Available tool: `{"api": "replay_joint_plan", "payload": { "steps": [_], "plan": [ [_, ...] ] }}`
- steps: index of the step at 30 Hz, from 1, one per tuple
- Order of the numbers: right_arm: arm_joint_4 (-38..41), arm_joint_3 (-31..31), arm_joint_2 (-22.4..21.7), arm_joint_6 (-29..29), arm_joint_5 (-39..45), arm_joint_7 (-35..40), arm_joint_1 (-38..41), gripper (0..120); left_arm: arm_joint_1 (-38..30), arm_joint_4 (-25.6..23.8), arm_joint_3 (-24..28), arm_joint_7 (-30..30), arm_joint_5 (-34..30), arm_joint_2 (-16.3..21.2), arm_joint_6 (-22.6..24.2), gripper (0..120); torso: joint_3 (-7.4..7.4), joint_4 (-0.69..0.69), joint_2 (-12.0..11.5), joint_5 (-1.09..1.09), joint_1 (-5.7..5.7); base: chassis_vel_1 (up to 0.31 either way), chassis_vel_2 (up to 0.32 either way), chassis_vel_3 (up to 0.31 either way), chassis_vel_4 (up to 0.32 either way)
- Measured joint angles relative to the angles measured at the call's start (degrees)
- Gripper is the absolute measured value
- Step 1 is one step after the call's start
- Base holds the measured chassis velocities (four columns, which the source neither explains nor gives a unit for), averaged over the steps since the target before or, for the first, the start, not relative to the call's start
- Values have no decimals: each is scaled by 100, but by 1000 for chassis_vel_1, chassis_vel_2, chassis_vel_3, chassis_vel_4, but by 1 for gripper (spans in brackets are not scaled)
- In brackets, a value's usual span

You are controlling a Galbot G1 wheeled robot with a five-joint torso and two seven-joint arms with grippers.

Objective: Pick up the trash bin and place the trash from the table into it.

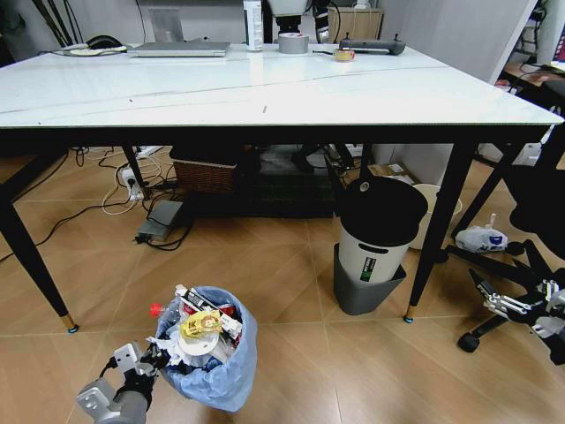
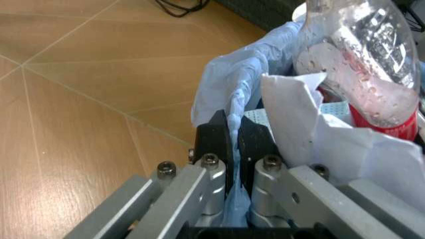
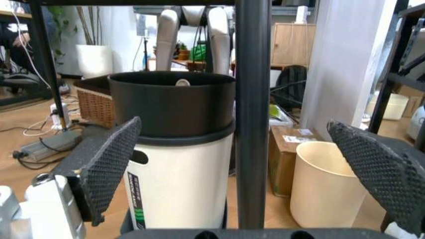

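Trash bin [image 1: 214, 371] rim hidden where left tool [image 2: 234, 137] pinches.

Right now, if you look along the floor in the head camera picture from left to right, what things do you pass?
Left claw pinching the bag → trash bin full of trash → white-and-grey bin with the black lid → table leg → tied plastic bag → right claw, open.

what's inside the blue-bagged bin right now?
The trash bin is heaped: red-capped bottle, white paper, wrappers. Anything lower is covered. The left gripper pinches its bag rim.
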Motion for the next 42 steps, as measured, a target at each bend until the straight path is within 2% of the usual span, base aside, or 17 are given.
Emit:
{"api": "replay_joint_plan", "payload": {
  "steps": [24, 42],
  "plan": [
    [0, 0, 0, 0, 0, 0, 0, 100, -502, 586, 78, -49, -63, -101, 56, 0, 0, 0, 21, 0, 3, 0, 0, 0, 0],
    [0, 0, 0, 0, 0, 0, 0, 100, -684, 786, 150, -118, -66, -127, 118, 0, 0, 0, 27, 0, 4, 0, 0, 0, 0]
  ]
}}
